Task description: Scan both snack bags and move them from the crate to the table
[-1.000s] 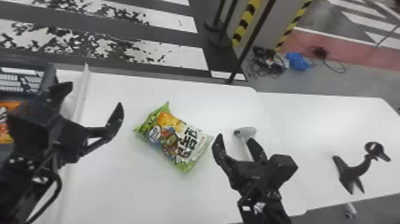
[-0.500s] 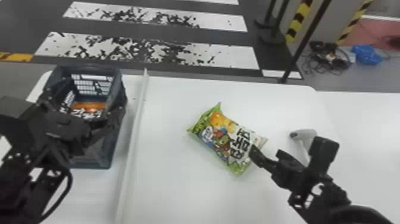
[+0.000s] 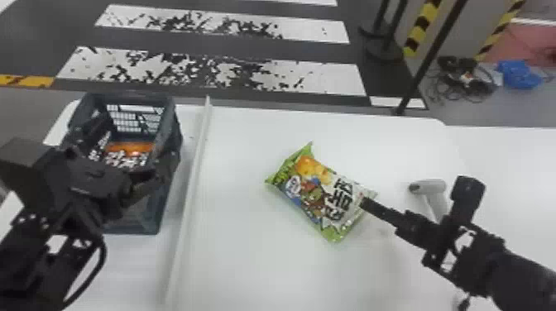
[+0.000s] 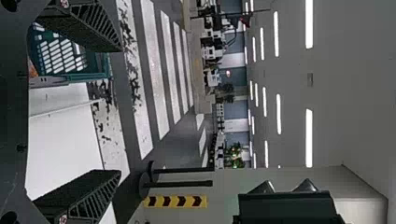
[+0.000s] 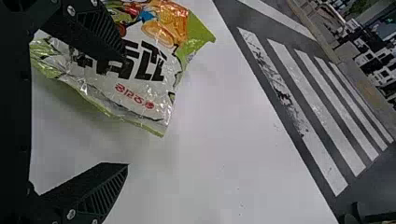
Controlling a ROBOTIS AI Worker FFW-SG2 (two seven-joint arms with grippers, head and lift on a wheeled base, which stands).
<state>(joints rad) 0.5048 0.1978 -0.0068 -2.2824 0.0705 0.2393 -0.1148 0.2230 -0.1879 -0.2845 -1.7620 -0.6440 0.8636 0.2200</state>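
Note:
In the head view, my left gripper [image 3: 120, 165] is over the near part of the dark crate [image 3: 167, 202], where an orange snack bag [image 3: 130, 148] lies inside. Both its fingers stand apart in the left wrist view, the gripper [image 4: 119, 111] holding nothing. A green snack bag [image 3: 318, 190] lies flat on the white table, right of the divider strip. My right gripper [image 3: 415, 192] is at that bag's right end, open. Seen from the right wrist, one finger of the gripper [image 5: 126, 111] overlaps the green bag [image 5: 140, 70]; the other is beside it over bare table.
A white handheld scanner [image 3: 428, 188] lies on the table behind the right gripper. The raised white strip [image 3: 192, 178] runs between crate and green bag. Beyond the table's far edge stands a dark post [image 3: 430, 58].
The head view has swung left, bringing the whole crate in. My left gripper has moved left, over the crate. My right gripper has turned, one finger now overlapping the green bag's end.

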